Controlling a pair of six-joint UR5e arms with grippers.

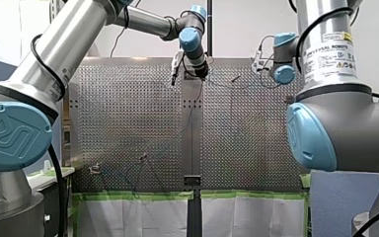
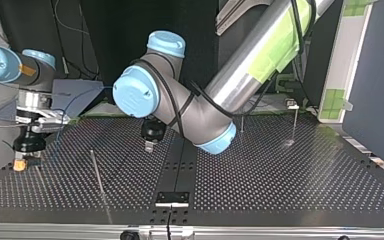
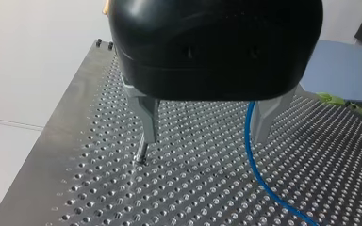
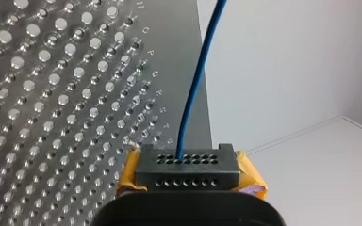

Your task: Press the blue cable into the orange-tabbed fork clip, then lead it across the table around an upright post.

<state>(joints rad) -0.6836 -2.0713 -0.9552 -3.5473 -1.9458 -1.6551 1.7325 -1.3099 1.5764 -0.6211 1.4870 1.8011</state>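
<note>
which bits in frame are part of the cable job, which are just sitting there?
Job: blue cable; right gripper, shut on it; left gripper, open, cable between its fingers; upright post beside it.
Idle: far post; black plate; green tape.

Two arms (image 1: 54, 54) (image 1: 325, 49), one blue cable (image 4: 189, 103), one perforated table (image 1: 128, 123).

silver arms (image 1: 69, 44) with pale-blue joint caps (image 1: 10, 136), black cables (image 1: 39, 57), green tape (image 2: 280, 45), black left end effector (image 3: 206, 139)
</note>
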